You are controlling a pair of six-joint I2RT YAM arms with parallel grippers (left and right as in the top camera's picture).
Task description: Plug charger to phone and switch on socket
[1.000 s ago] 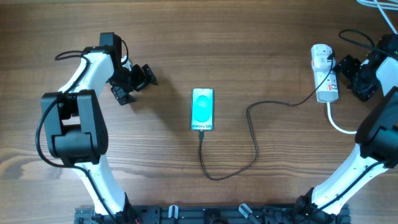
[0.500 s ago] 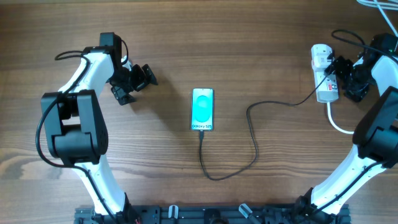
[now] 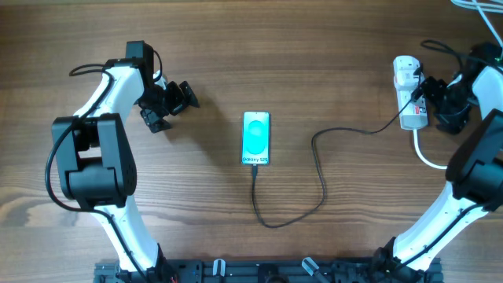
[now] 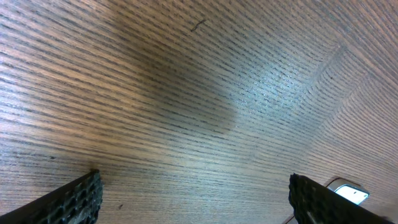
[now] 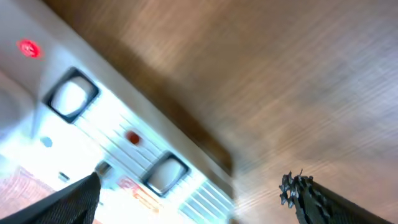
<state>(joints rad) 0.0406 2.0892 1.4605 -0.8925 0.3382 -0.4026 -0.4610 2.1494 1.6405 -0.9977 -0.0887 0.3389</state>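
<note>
Phone, small teal-screened rectangle point(image 3: 255, 138), lies mid-table, long axis front-to-back, white-band end meeting thin black charger cable point(image 3: 318, 169). Right wrist alone reveals narrow white power strip's point(image 5: 118, 130) red lamp point(image 5: 27, 48). Left gripper point(image 3: 176, 110), right gripper point(image 3: 425, 94) gape empty.

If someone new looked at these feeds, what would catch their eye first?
The phone with its bright teal screen sits at the centre, and a black cable loops from its near end to the white socket at the far right. The right end effector hangs open right beside the socket, where a small red light glows.
</note>
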